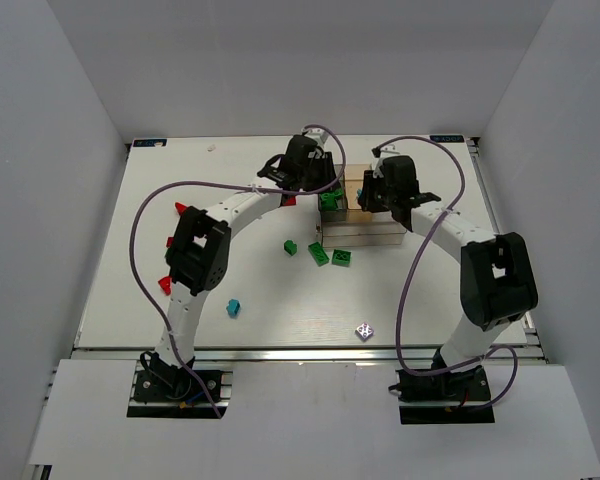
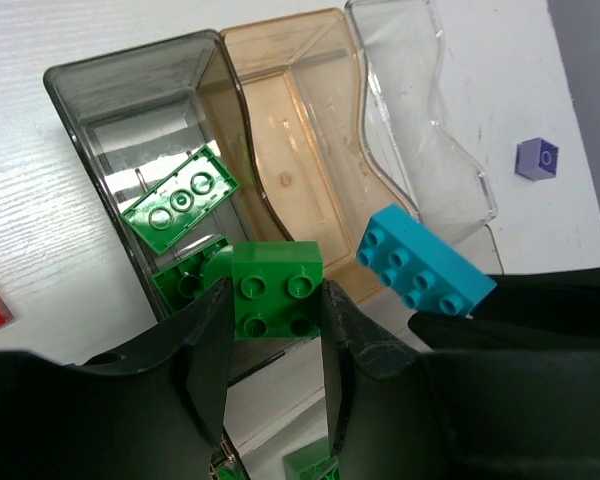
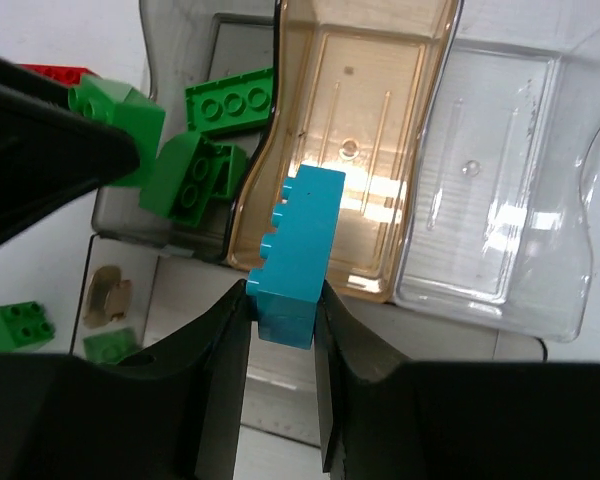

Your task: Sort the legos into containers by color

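Observation:
My left gripper [image 2: 276,300] is shut on a green 2x2 lego [image 2: 276,285] and holds it over the near end of the smoky compartment [image 2: 100,80]. Three green legos [image 2: 180,198] lie in that compartment. My right gripper [image 3: 282,300] is shut on a cyan lego [image 3: 295,250] and holds it over the near edge of the empty tan compartment [image 3: 370,100]. The clear compartment [image 3: 500,180] is empty. In the top view both grippers, left [image 1: 315,185] and right [image 1: 375,195], meet over the tray [image 1: 365,232].
Loose green legos [image 1: 318,253] lie just in front of the tray. A cyan lego [image 1: 234,307] and red legos [image 1: 165,283] lie to the left. A small purple brick [image 1: 364,330] sits near the front edge. White walls enclose the table.

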Motion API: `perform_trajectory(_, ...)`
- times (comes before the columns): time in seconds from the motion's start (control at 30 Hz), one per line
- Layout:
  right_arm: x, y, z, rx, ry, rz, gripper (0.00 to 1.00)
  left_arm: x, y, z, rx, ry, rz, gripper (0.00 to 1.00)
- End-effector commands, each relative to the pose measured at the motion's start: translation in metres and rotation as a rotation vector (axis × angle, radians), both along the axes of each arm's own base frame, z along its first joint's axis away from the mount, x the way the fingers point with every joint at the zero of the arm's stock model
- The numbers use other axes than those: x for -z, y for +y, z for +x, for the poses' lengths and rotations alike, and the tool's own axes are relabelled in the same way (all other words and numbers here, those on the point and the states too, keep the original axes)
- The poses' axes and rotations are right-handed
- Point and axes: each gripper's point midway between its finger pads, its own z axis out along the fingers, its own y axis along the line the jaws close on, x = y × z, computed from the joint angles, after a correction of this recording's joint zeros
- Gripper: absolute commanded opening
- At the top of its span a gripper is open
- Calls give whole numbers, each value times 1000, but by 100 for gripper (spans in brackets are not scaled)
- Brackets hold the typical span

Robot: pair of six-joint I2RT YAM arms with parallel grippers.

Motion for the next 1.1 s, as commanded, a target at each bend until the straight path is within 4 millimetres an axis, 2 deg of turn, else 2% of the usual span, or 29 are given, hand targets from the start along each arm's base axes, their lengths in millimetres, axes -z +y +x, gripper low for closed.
perform_trajectory(0.0, -23, -3, 30, 26, -107, -17, 9, -19, -4, 5, -4, -36, -4, 0)
perform_trajectory(0.03, -24, -2, 32, 21, -110, -15, 18, -15, -3, 6, -5, -30, 1, 3)
perform_trajectory(0.07, -22, -1, 32, 11, -104, -12, 34, -5, -3, 6, -7, -15, 14, 7)
perform_trajectory(0.1, -18, -1, 33, 11, -97, -11, 40, -2, -3, 7, -9, -6, 20, 21)
perform_trajectory(0.17, -17, 0, 34, 4, -92, -6, 63, 7, -3, 7, -10, 10, 35, 38)
perform_trajectory(0.2, -16, -1, 35, 6, -93, -7, 65, 7, -3, 8, -12, 5, 33, 48)
perform_trajectory(0.27, -17, 1, 33, -18, -89, 11, 70, 7, -3, 7, -10, 6, 34, 55)
perform_trajectory(0.37, -32, 3, 29, -37, -121, 34, 70, 1, -4, 8, -3, -3, 30, 60)
perform_trajectory(0.43, -41, 9, 21, -83, -137, 66, 70, -8, -5, 8, 1, -16, 22, 62)
perform_trajectory(0.47, -57, 10, 15, -109, -172, 85, 69, -11, -4, 7, 3, -20, 21, 64)
perform_trajectory(0.5, -55, 12, 7, -172, -191, 64, 69, -20, -4, 6, 5, -33, 16, 64)
perform_trajectory(0.53, -66, 23, -4, -276, -230, 93, 69, -23, -3, 5, 5, -36, 14, 64)
perform_trajectory(0.57, -86, 32, -20, -363, -288, 119, 69, -28, -2, 3, 8, -41, 13, 64)
perform_trajectory(0.6, -90, 33, -30, -494, -370, 52, 69, -32, 0, 1, 9, -46, 9, 64)
perform_trajectory(0.63, -80, 35, -47, -578, -383, 40, 69, -50, 7, 1, 3, -72, -5, 64)
perform_trajectory(0.67, -92, 49, -75, -746, -439, 76, 68, -44, 12, -6, 3, -61, 3, 62)
perform_trajectory(0.73, -79, 53, -98, -918, -492, 16, 66, -53, 19, -15, 6, -81, 7, 51)
perform_trajectory(0.77, -69, 57, -117, -1003, -449, 49, 61, -60, 35, -23, -15, -90, 20, 25)
perform_trajectory(0.8, -58, 57, -127, -1044, -405, 52, 57, -64, 41, -28, -16, -102, 34, 13)
perform_trajectory(0.83, -51, 57, -130, -1081, -409, 22, 47, -66, 48, -35, -21, -103, 48, 4)
perform_trajectory(0.87, -40, 57, -132, -1091, -376, 13, 43, -81, 62, -43, -33, -119, 48, 0)
perform_trajectory(0.9, -32, 56, -136, -1096, -351, 0, 40, -66, 72, -55, -30, -94, 85, 0)
perform_trajectory(0.97, -16, 52, -136, -1077, -328, -59, 40, -63, 98, -66, -58, -78, 121, 2)
perform_trajectory(1.0, -12, 51, -136, -1072, -329, -78, 45, -79, 108, -77, -56, -114, 128, 26)
perform_trajectory(1.03, -10, 51, -134, -1064, -333, -95, 52, -62, 126, -85, -79, -89, 174, 39)
perform_trajectory(1.07, -3, 50, -134, -1032, -316, -131, 63, -60, 132, -95, -71, -87, 190, 51)
